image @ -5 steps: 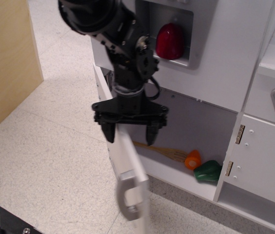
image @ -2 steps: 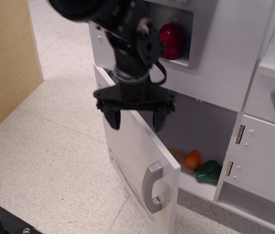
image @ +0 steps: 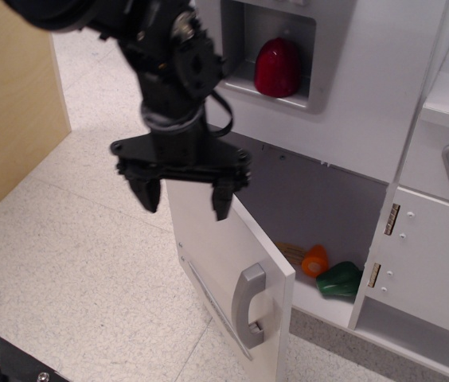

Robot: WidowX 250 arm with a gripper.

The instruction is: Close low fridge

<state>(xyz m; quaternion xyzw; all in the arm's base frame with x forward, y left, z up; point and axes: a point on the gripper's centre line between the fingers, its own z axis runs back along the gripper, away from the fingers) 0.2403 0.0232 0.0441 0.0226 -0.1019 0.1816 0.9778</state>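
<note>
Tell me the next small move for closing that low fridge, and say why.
Probably sweep the gripper right against the outer face of the fridge door. The door stands partly open, its handle facing the camera, and the grey inside of the fridge is exposed. The open gripper hovers by the door's upper edge, holding nothing.
</note>
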